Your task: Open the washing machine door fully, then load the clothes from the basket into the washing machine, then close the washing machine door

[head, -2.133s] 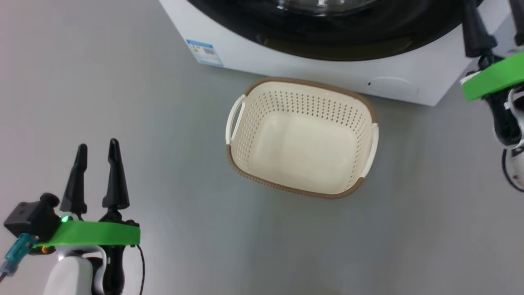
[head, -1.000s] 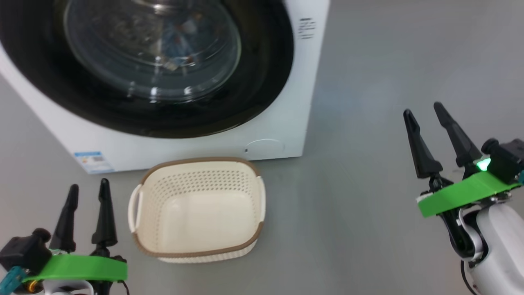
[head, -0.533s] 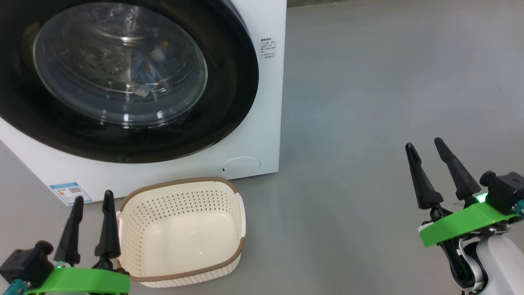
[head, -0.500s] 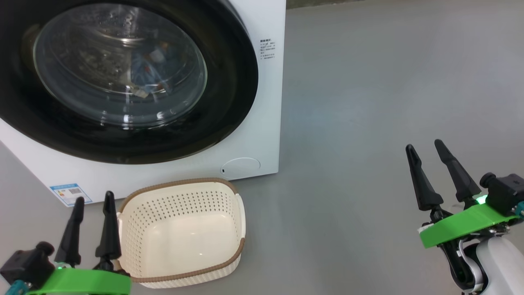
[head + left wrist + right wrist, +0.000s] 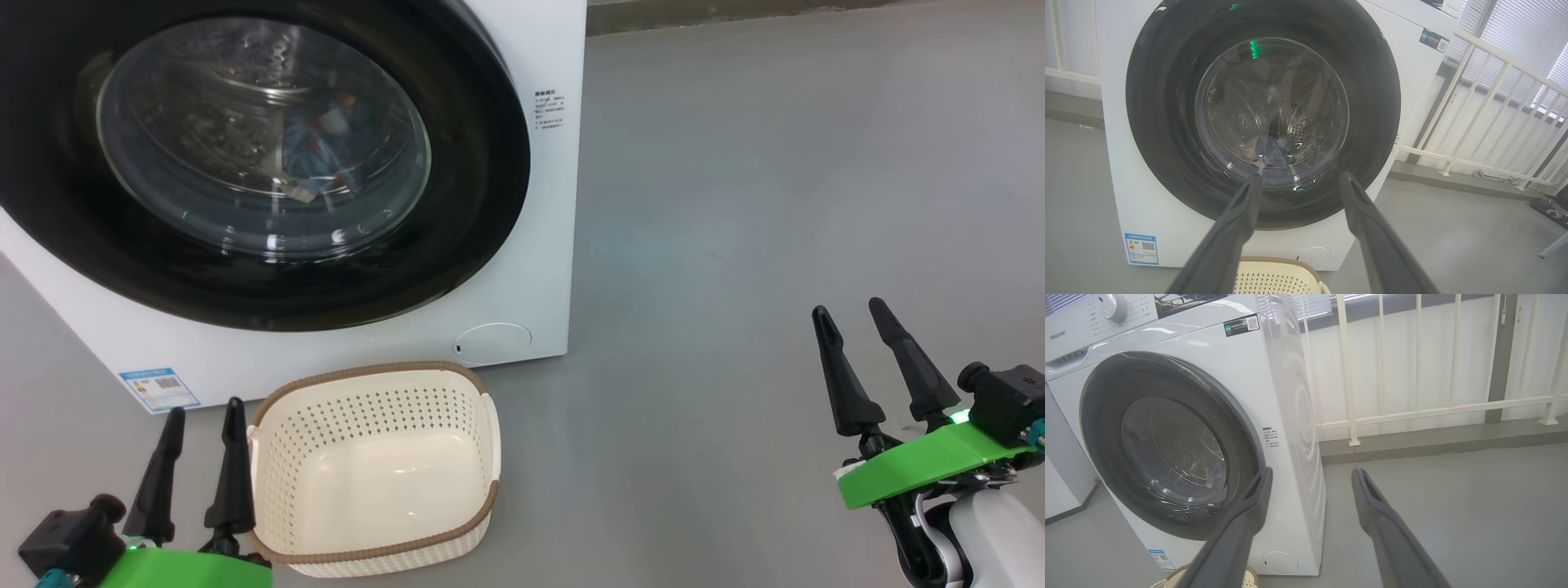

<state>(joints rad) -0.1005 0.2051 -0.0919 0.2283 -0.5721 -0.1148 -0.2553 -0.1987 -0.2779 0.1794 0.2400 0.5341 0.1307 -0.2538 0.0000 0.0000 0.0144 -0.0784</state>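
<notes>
Left gripper (image 5: pixel 206 406) wide open, holding nothing, just beside the cream basket (image 5: pixel 371 371). Right gripper (image 5: pixel 848 306) open too, empty, well apart over the grey floor (image 5: pixel 735 204). We see the basket right in front of the washing machine (image 5: pixel 547 245), door (image 5: pixel 482 188) flat against it. Clothes (image 5: pixel 314 155) look like the blue bundle inside the drum (image 5: pixel 1231 122) behind the glass (image 5: pixel 188 196), we think; reflections blur it.

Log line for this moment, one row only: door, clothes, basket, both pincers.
washing machine door: shut | clothes: behind door glass | basket: empty | left pincer: open, empty | right pincer: open, empty
</notes>
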